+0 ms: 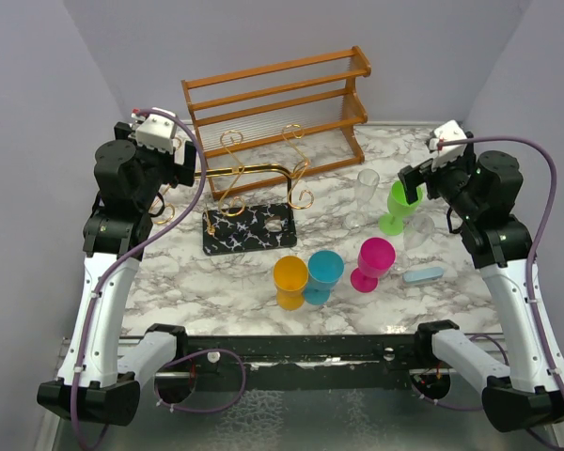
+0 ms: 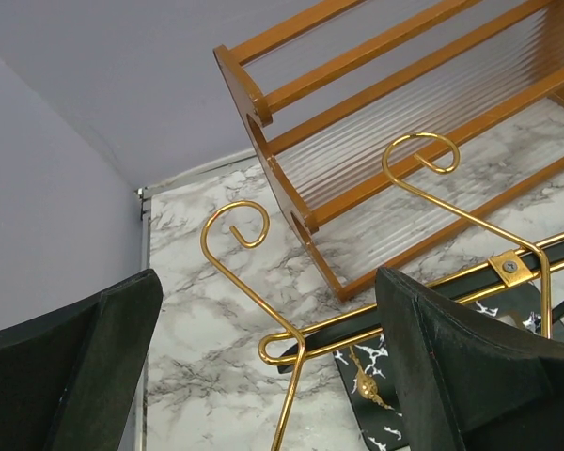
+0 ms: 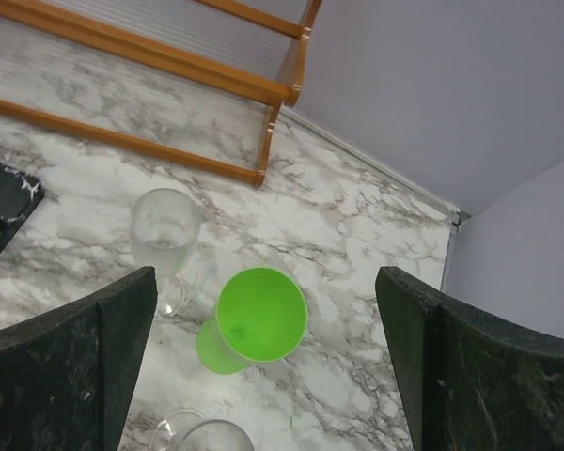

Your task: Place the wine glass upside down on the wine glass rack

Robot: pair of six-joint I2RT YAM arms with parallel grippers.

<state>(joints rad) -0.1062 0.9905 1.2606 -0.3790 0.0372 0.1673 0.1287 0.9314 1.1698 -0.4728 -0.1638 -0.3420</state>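
Marble-top table [image 1: 183, 282] boxed in by plain lavender walls [image 1: 263, 38].
Soft even light; orange-brown wooden two-tier shelf [image 1: 273, 122] against the back wall.

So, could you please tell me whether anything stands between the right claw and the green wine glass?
Nothing visible does: the open right claw hangs over the green wine glass. A clear glass stands close beside it, on the side toward the gold wine glass rack, so it may crowd the path there.

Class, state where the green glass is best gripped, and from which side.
Likely the green glass by its stem, sideways from the right: it stands upright, its bowl flares wide, and a clear glass stands close on its left.
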